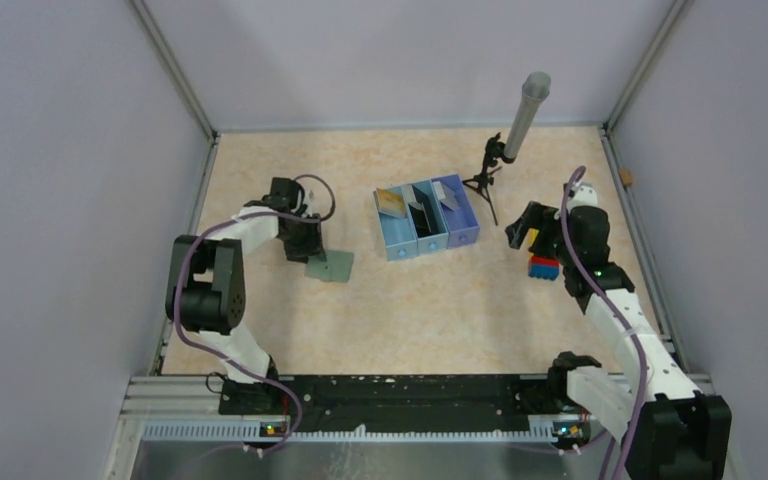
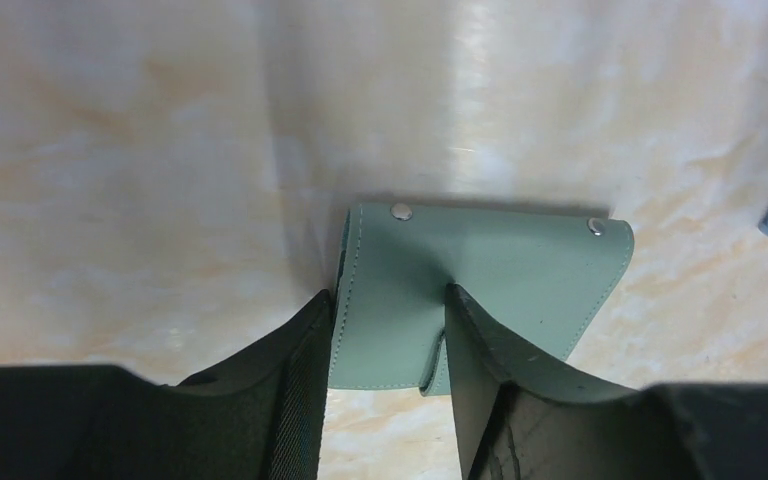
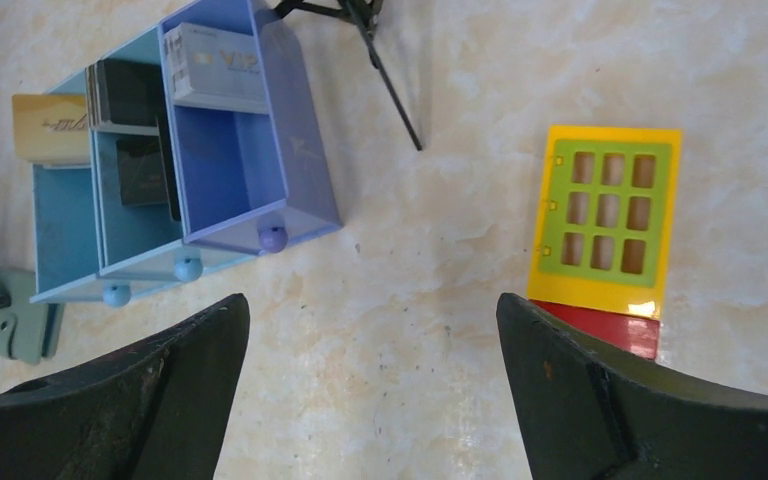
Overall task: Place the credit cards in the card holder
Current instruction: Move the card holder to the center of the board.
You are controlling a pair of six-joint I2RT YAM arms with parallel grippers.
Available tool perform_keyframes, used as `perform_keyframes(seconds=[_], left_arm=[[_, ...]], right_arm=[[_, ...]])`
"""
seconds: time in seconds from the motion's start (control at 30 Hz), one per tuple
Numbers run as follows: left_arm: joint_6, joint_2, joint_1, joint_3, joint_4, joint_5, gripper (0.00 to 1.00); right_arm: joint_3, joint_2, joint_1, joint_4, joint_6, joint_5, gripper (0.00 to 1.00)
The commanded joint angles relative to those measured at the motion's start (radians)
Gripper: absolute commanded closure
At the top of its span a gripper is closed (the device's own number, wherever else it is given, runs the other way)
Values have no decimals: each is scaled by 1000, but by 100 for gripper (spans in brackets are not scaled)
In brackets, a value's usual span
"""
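Pale grey walls [image 1: 60,150] enclose a beige marbled tabletop [image 1: 410,310]

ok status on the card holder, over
Left gripper astride edge of card holder, grip unclear. Right gripper open, hovering empty. Credit cards in blue tray. Nothing lying on the holder.

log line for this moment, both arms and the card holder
left gripper: jaws astride card holder, grip unclear | right gripper: open, empty | cards: in blue tray
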Motion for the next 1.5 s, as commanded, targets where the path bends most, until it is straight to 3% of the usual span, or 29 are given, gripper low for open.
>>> perform_keyframes(seconds=[0.0,0.4,0.63,0.87,1.13,1.3,1.47], left_arm=[[44,8,-103,-53,-4,-13,55],[78,-63,-331,-82,-5,-72,63],[-93,-77,-479,-130,-28,-237,64],[-267,-170,-641,-258,121,-272,63],[-245,-285,-793,-426,395,-211,62],[-211,-323,-823,-483,516,-140,60],[-229,-403,-824,-500,544,-193,51]], right_arm=[[36,31,-5,63,-27,-146,10],[55,61,208,54,-63,-150,20],[33,53,325,76,-9,-161,23],[-23,42,419,154,86,-188,25],[-97,57,494,176,143,-203,29],[-143,100,528,222,176,-232,35],[-161,174,571,246,193,-253,44]])
